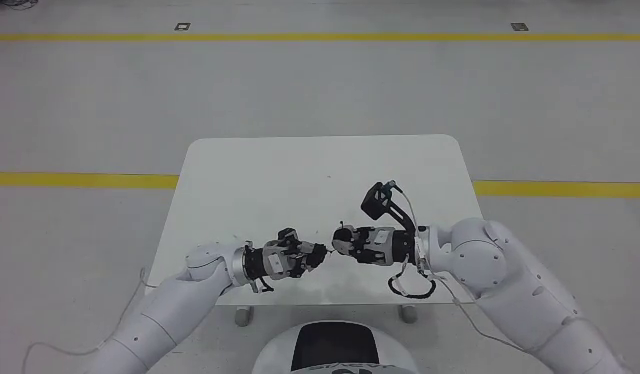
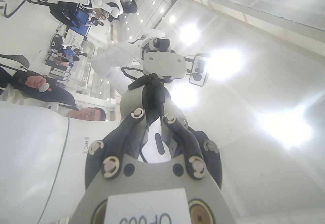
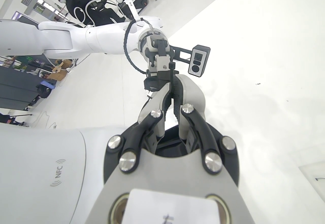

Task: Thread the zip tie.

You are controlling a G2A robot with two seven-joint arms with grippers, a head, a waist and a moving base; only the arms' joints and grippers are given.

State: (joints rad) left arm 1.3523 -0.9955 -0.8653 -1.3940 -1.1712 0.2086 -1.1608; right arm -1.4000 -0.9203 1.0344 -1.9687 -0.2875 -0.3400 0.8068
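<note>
My two grippers meet tip to tip above the near part of the white table (image 1: 320, 174). A thin black zip tie (image 1: 328, 249) spans the short gap between them. In the right wrist view the zip tie (image 3: 173, 77) runs as a dark strip out of my right gripper (image 3: 172, 99), which is shut on it. My left gripper (image 3: 154, 83) faces it from the far side, its tips at the strip's other end. The left wrist view has my left gripper (image 2: 152, 101) shut, with the right gripper (image 2: 149, 80) right against its tips. The tie's head shows as a small dark block at the end of the strip.
The tabletop (image 3: 266, 44) lies bare beyond the grippers, apart from a few tiny dark specks (image 3: 258, 83). Both grippers hang close to the table's near edge, with open floor on every side.
</note>
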